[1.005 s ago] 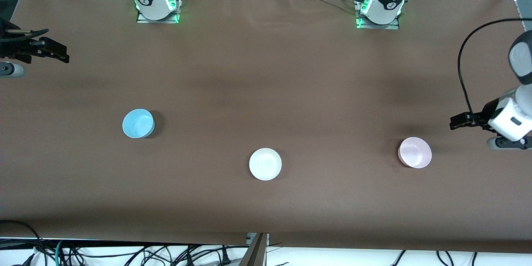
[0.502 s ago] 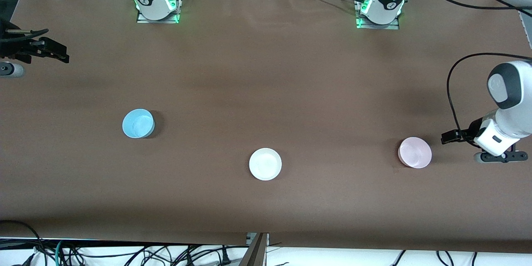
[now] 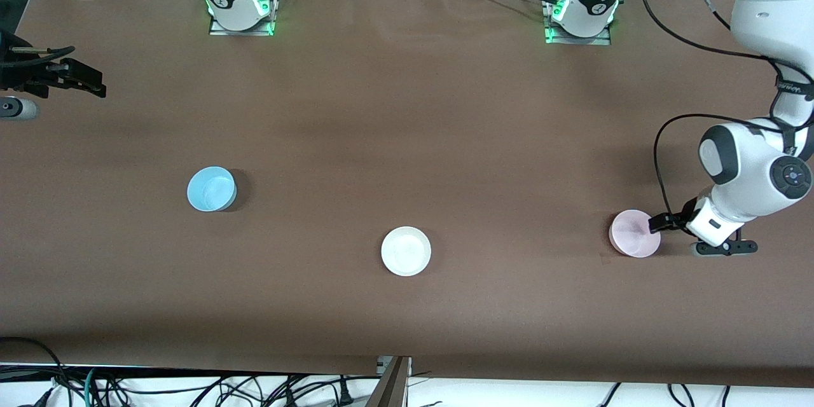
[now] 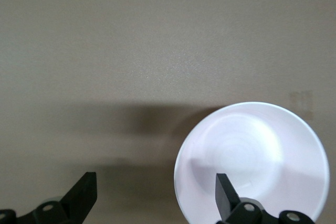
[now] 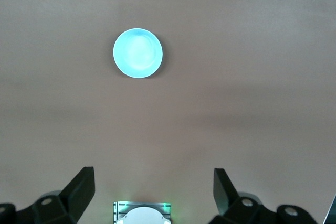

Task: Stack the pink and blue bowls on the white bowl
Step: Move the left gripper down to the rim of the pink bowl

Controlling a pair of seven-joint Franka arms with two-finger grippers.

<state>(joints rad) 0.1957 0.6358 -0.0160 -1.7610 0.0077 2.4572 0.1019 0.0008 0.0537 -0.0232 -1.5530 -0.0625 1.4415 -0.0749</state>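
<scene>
Three bowls stand apart on the brown table. The light blue bowl (image 3: 211, 189) is toward the right arm's end, the white bowl (image 3: 406, 251) is in the middle nearest the front camera, and the pale pink bowl (image 3: 634, 233) is toward the left arm's end. My left gripper (image 3: 724, 247) hovers open just beside the pink bowl (image 4: 252, 156). In the left wrist view the gripper (image 4: 156, 187) holds nothing, and one fingertip (image 4: 224, 192) overlaps the bowl's rim. My right gripper (image 3: 14, 107) waits open at the table's end, high up. Its wrist view shows the gripper (image 5: 152, 190) empty and the blue bowl (image 5: 138, 53) well away.
Both arm bases (image 3: 241, 9) (image 3: 580, 16) stand lit green along the table's edge farthest from the front camera. Cables (image 3: 191, 388) lie below the table's near edge. Bare brown cloth (image 3: 407, 140) lies between the bowls.
The left arm has swung in from the table's end toward the pink bowl, bringing its gripper right beside it. The right arm and all three bowls have not moved.
</scene>
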